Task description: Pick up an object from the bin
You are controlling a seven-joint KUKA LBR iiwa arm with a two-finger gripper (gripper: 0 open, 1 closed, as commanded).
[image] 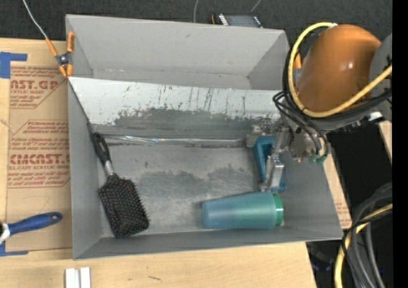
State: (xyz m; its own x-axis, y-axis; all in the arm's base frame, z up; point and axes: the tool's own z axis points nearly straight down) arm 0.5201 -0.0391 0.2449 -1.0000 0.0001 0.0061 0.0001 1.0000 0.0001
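Wrist: glossy orange dome cover point(341, 67), smooth and rounded. A yellow cable point(292, 64) loops round its rim, and black cables point(285, 105) are bundled below it. My gripper point(269, 175): bright blue part with silvery metal pieces alongside, plus a small green bit on the housing.

A teal plastic bottle point(242, 211) lies on its side by the front wall of the bin point(191, 153), toward the right, its greener end pointing right. A black hairbrush point(122, 204) lies in the front left corner, its handle angled back along the left wall.
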